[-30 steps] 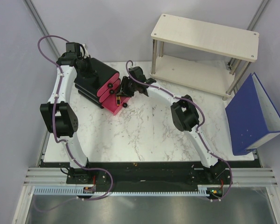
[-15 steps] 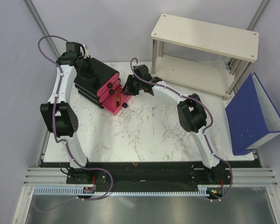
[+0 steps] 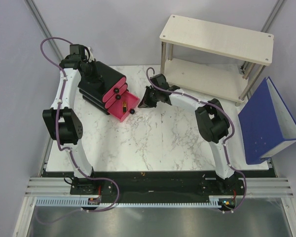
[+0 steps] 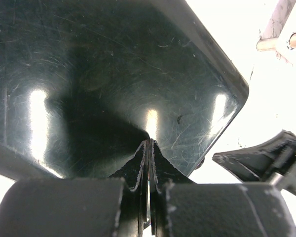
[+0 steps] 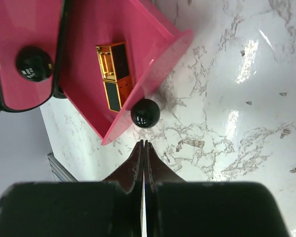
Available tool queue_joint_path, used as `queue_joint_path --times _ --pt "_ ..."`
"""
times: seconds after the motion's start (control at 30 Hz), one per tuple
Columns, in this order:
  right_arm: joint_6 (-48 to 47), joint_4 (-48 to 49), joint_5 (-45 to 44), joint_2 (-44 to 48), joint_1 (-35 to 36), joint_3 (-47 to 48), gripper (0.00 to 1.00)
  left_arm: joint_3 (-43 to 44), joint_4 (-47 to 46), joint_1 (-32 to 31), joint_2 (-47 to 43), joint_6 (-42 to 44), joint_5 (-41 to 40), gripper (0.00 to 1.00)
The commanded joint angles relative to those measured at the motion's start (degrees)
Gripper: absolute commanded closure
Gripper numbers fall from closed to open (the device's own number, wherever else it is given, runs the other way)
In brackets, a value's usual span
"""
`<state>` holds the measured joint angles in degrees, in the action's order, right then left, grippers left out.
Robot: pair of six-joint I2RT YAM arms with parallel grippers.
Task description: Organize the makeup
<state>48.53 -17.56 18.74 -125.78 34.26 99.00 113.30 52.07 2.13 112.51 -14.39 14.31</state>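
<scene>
A gold-and-black lipstick [image 5: 113, 75] [image 3: 124, 105], part of the makeup, lies loose in the open lowest pink drawer [image 5: 93, 29] [image 3: 130, 101] of the black box [image 3: 99, 79]. My right gripper [image 5: 143, 143] [image 3: 145, 100] is shut and empty. It hovers over the marble just off the drawer's black knob [image 5: 145, 112], apart from it. A second knob [image 5: 33, 63] marks the closed drawer above. My left gripper [image 4: 149, 142] [image 3: 92, 74] is shut, its tips against the box's glossy black top [image 4: 98, 84]. No other makeup shows.
A white two-tier shelf [image 3: 217, 37] stands at the back right. A blue binder [image 3: 266, 123] leans at the right edge of the marble table [image 3: 158, 143]. The right arm's elbow [image 3: 213, 123] rises over the table's right half.
My right gripper has pulled back to the right, out of the pink drawer, and shut. The lipstick stays in the drawer. The left arm has not moved.
</scene>
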Motion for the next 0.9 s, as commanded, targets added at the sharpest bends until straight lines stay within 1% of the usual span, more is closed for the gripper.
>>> queue_joint_path --times 0.0,0.27,0.47,0.73,0.8,0.87 --pt "2.3 0.6 2.8 -3.1 0.2 0.9 1.00 0.3 5.3 0.1 2.1 2.7 -0.2 0.98" --pt "5.2 0.8 4.9 -11.4 0.5 8.3 1.00 0.4 5.5 0.0 2.4 2.7 0.3 0.98" --pt "7.6 2.1 7.6 -17.9 1.0 17.9 1.00 0.5 5.6 0.0 2.3 2.7 0.6 0.98" --pt "16.2 14.2 10.7 -24.2 2.3 26.2 1.00 0.0 5.8 0.0 2.2 2.5 0.5 0.98" --pt "20.7 18.9 11.3 -26.3 2.6 27.3 1.00 -0.1 5.8 0.0 2.2 2.5 0.4 0.98" --pt "23.5 21.5 11.1 -27.8 3.0 27.9 1.00 -0.3 6.0 -0.1 2.2 2.6 0.3 0.98"
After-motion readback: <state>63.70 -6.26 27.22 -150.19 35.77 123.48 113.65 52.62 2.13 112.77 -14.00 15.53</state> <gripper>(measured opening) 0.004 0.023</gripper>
